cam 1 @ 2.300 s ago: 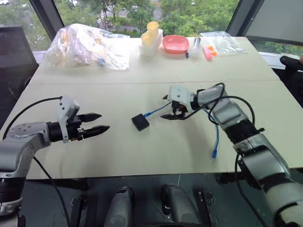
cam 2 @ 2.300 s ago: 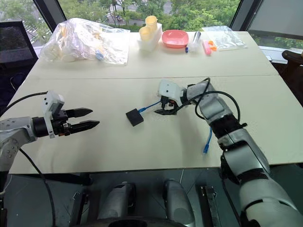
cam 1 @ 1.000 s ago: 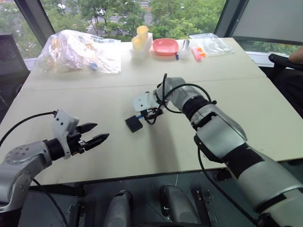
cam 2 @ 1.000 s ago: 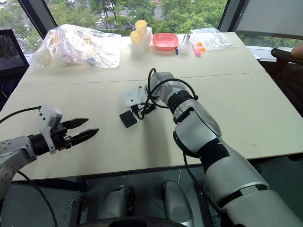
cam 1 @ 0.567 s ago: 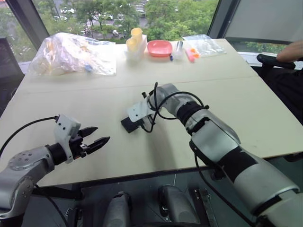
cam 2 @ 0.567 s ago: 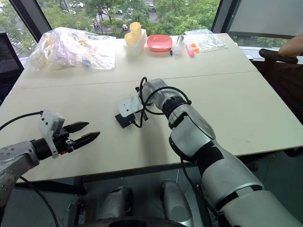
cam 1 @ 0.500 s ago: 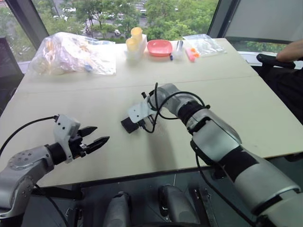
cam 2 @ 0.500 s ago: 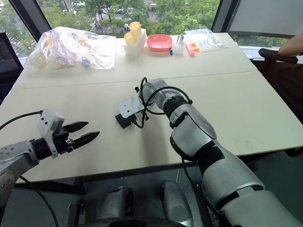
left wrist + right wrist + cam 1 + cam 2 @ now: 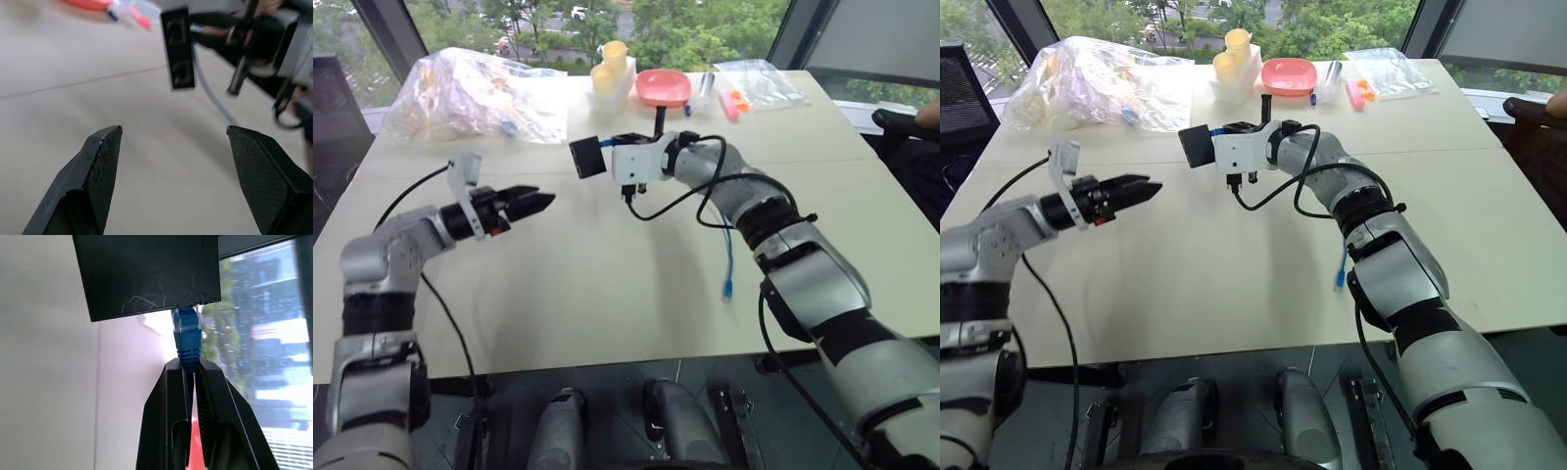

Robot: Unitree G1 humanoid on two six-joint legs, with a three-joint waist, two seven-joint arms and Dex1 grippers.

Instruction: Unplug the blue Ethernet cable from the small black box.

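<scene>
- Pinching the blue Ethernet cable (image 9: 188,345) just behind its plug, the right gripper (image 9: 188,369) had its fingers pressed together on the boot, so the small black box (image 9: 588,157) hung off the plug, clear of the table (image 9: 607,284).
- The plug sat seated in the box's side port; unplugging was not yet done.
- The left gripper (image 9: 530,202) pointed toward the box from beside it, fingers (image 9: 100,161) spread wide with nothing between them, probably to take the box as an anchor for the pull.
- The rest of the cable trailed down the right arm, its free end lying on the table (image 9: 728,288).
- Held by the cord alone, the box could swing or twist.
</scene>
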